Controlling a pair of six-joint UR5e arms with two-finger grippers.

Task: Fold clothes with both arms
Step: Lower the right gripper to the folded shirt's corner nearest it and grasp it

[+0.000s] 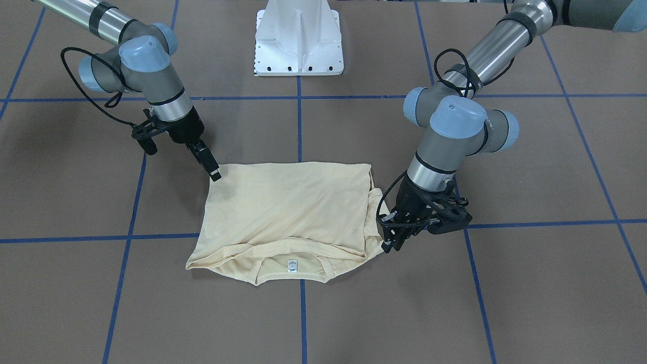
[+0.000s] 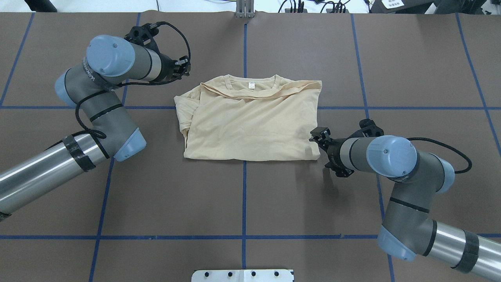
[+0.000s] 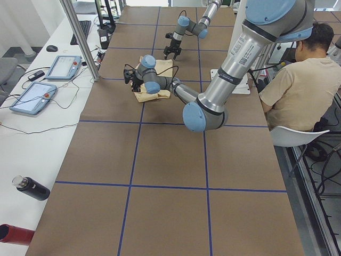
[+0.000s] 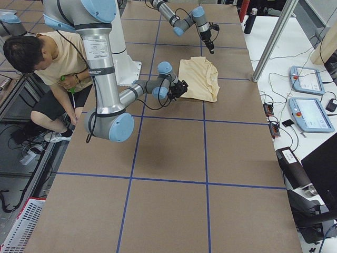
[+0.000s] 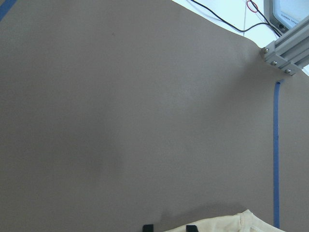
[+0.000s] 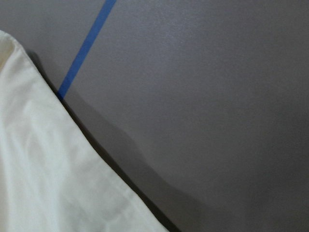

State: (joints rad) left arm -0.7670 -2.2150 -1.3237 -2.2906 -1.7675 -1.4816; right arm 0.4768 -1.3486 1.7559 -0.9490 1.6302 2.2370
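Nearest, the soft cream T-shirt (image 1: 288, 202) lies folded into a rumpled rectangle on the matte brown bench (image 1: 455, 303), with its white neck label (image 1: 290, 265) at the front edge. The left gripper (image 1: 388, 242) hangs by the shirt's near corner, and the wrist view shows its black fingertips (image 5: 190, 227) apart, jaws spread. Farther back, the right gripper (image 1: 216, 175) sits at the far corner; its jaws stand wide open. Beyond is the glossy white pedestal (image 1: 299, 38).

Left arm (image 2: 101, 113) and right arm (image 2: 407, 188): silver tubes, grey joints; light-blue caps (image 2: 107, 55); black cables (image 1: 61, 56).
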